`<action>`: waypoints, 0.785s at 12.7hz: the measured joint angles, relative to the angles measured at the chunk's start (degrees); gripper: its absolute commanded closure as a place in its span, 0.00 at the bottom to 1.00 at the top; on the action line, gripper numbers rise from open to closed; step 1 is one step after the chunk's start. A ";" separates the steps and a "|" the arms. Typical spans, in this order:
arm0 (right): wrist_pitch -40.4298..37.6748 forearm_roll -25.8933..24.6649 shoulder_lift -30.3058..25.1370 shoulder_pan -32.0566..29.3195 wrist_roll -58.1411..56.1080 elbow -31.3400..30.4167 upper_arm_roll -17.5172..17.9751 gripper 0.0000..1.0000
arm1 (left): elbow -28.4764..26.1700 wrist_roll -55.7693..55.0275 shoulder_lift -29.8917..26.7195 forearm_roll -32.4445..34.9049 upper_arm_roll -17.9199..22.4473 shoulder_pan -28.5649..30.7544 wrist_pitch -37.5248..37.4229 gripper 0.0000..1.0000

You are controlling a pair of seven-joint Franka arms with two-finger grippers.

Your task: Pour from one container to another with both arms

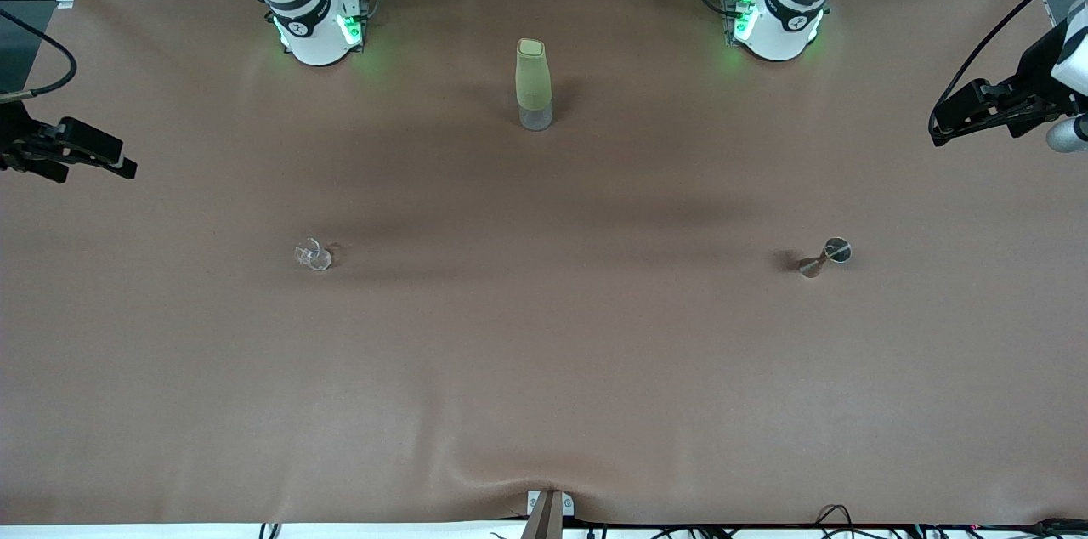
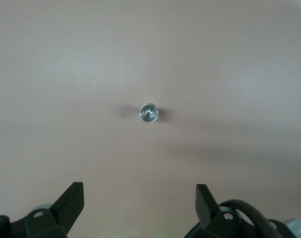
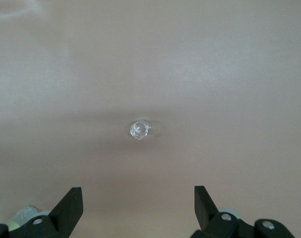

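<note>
Straight below each wrist camera, well down on the brown cloth-covered table, stands one small vessel: a shiny double-ended metal measuring cup under the left gripper, and a small clear glass cup under the right gripper. Both stand upright, their long axes vertical, mouths facing up; each lies toward its own arm's end of the table, so each arm is nearer its own vessel. Both grippers hang high, fingers spread wide, holding and touching nothing. A tall pale green bottle with a clear base stands between the two bases, farther from the front camera than either cup.
</note>
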 measured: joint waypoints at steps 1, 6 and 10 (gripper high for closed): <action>0.00 -0.27 0.03 0.26 0.64 0.02 0.16 0.00 | 0.27 0.01 0.38 0.00 0.16 -0.02 -0.06 0.00; -0.01 -3.98 0.05 -3.01 3.61 0.39 5.08 0.00 | 1.42 0.01 1.61 0.00 0.28 -0.02 -0.21 0.00; -0.17 -3.99 -0.08 -7.05 2.24 0.80 7.10 0.00 | 1.58 0.01 1.62 0.00 0.26 -0.10 -0.24 0.00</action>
